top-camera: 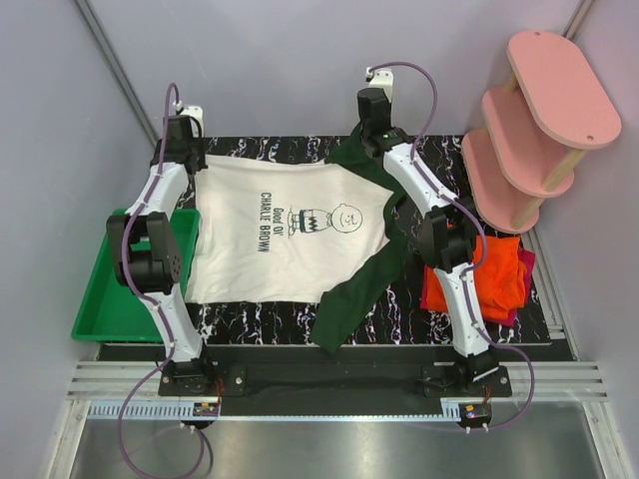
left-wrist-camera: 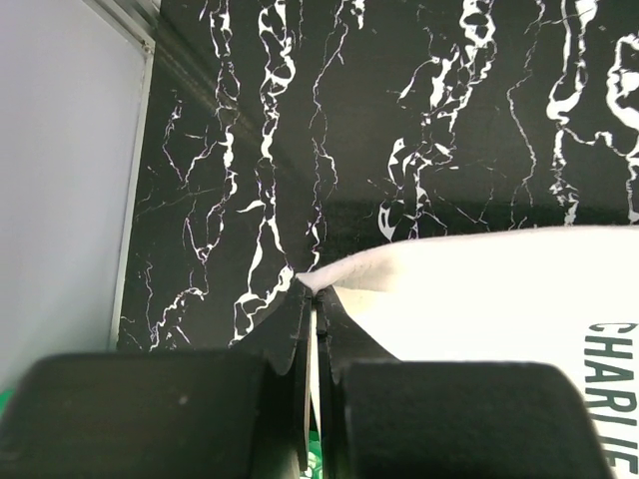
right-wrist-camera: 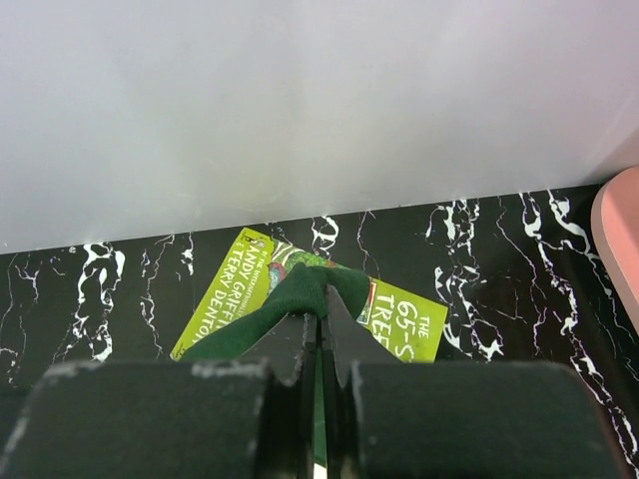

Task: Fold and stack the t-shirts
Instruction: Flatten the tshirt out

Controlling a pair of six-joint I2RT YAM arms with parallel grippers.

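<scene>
black marbled desk (top-camera: 260, 321), grey walls close on three sides. cream-white shirt (top-camera: 290, 239) lies spread mid-desk, print up. left tool (left-wrist-camera: 312, 287) clamped on its white far-left corner, with a bare strip of desk beyond it up to the wall. right tool (right-wrist-camera: 321, 311) clamped on the dark green sleeve (right-wrist-camera: 285, 299), above green book (right-wrist-camera: 404, 319), near the back wall. orange shirt (top-camera: 502, 267) on magenta shirt (top-camera: 431, 297), piled at the right edge.

Green tray (top-camera: 100, 314), pink shelf (top-camera: 544, 100), book (right-wrist-camera: 404, 321)
</scene>
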